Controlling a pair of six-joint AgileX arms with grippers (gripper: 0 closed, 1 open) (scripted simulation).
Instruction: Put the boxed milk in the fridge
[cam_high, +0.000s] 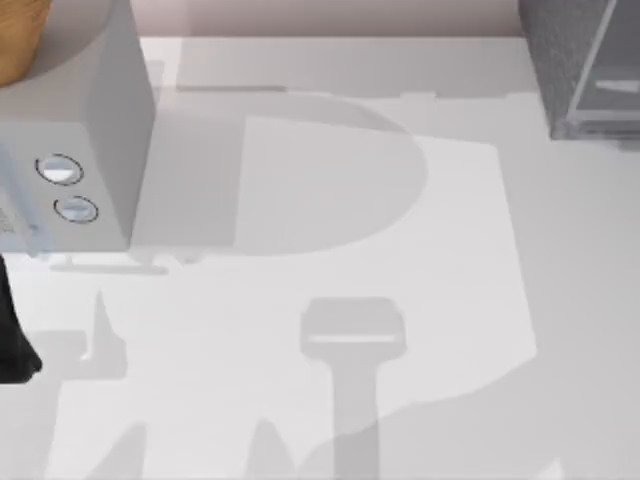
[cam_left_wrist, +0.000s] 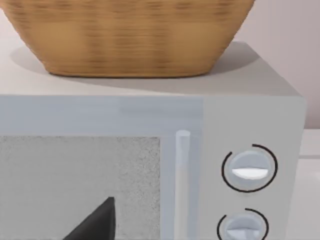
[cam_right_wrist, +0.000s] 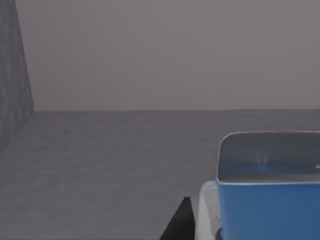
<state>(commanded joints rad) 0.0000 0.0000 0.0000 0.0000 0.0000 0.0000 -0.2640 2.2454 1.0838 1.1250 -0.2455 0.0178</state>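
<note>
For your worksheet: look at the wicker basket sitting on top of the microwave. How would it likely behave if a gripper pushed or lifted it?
The basket looks woven, so probably light and slightly springy. Its wide base on the microwave suggests it would slide rather than tip.
</note>
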